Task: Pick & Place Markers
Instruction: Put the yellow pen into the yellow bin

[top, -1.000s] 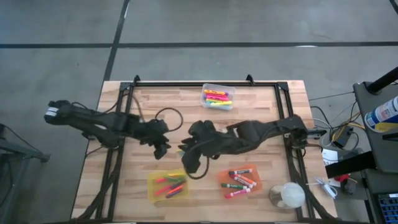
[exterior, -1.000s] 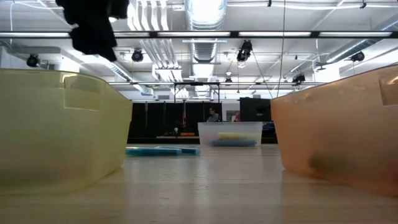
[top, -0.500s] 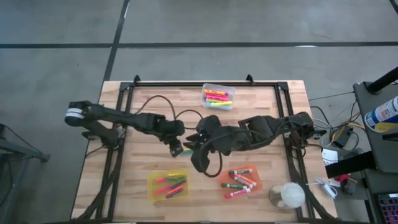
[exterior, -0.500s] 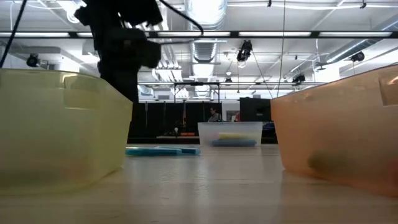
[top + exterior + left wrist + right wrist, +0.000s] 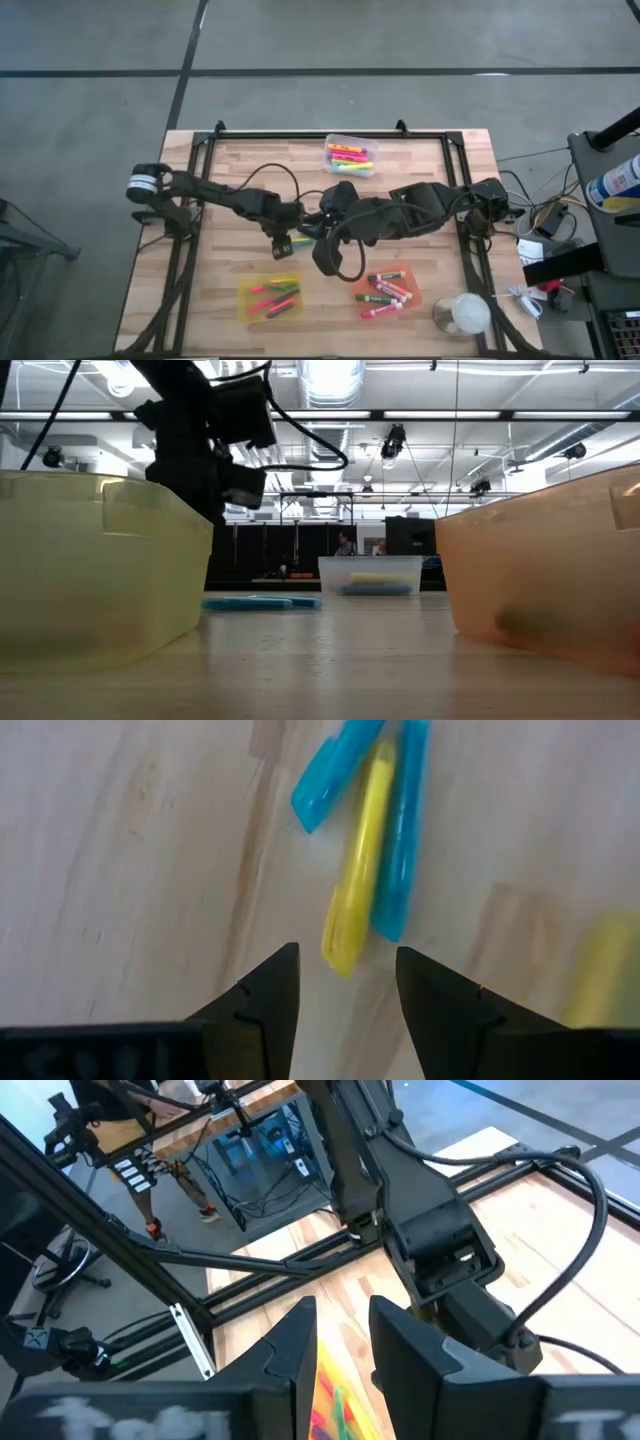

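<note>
While touching, one yellow marker (image 5: 356,880) separates two blue markers (image 5: 398,840).

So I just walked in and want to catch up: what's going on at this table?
Two dark robot arms are sorting markers into translucent plastic bins. The left gripper hangs open just above a yellow marker lying between two blue markers on the wooden table, apparently about to grasp it. The right gripper hovers close by, holding nothing. The yellow bin, orange bin and clear bin already hold markers.
</note>
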